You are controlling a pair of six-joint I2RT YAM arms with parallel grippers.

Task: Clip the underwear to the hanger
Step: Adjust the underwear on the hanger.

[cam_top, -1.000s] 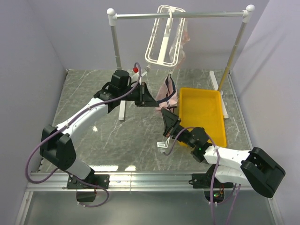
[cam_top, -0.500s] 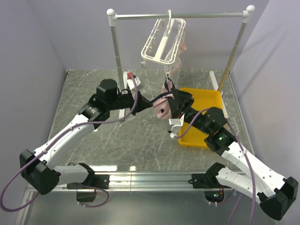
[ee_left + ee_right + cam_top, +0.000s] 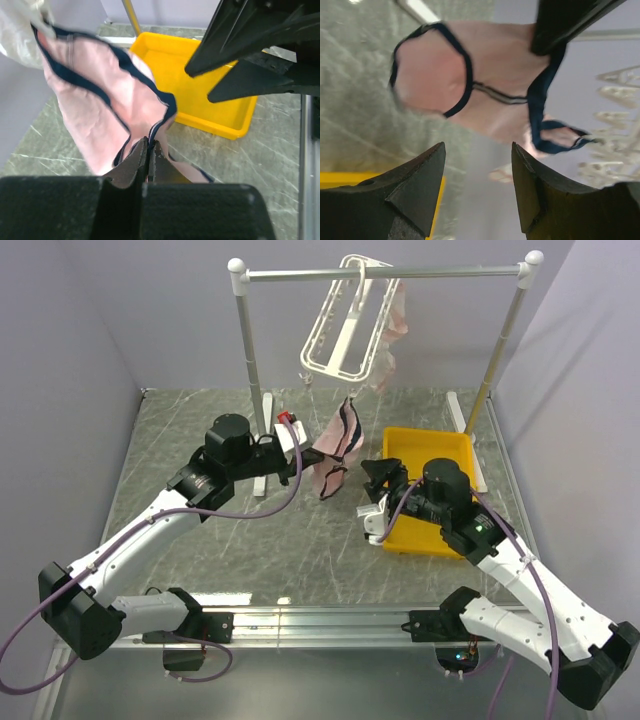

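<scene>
Underwear point(image 3: 336, 445): one pale pink brief with navy trim, hanging in the air over the far middle of the worktop point(image 3: 180, 440), just left of the yellow tray point(image 3: 430, 445) at the far right corner. Left gripper point(image 3: 303, 462) is clamped tight on its trimmed edge partway up; in the left wrist view we see the fabric pinched between the closed fingers. The upper end of the brief rises toward a dangling clip point(image 3: 349, 388) under the white hanger point(image 3: 345, 325), which hooks on the grey rail stand point(image 3: 430, 272). That clip has caught the cloth. A second pink garment point(image 3: 397, 315) hangs at the hanger's right side.

Right gripper point(image 3: 378, 475) stands with its jaws well apart, empty, aimed at the brief from the tray side and clear of it.

We judge the step as clipping this brief up. Next move, as we read it: the right gripper reaches for the free side of the brief or the other clip, while the left holds the cloth taut. The hanger swings freely, so a gentle approach is called for.
</scene>
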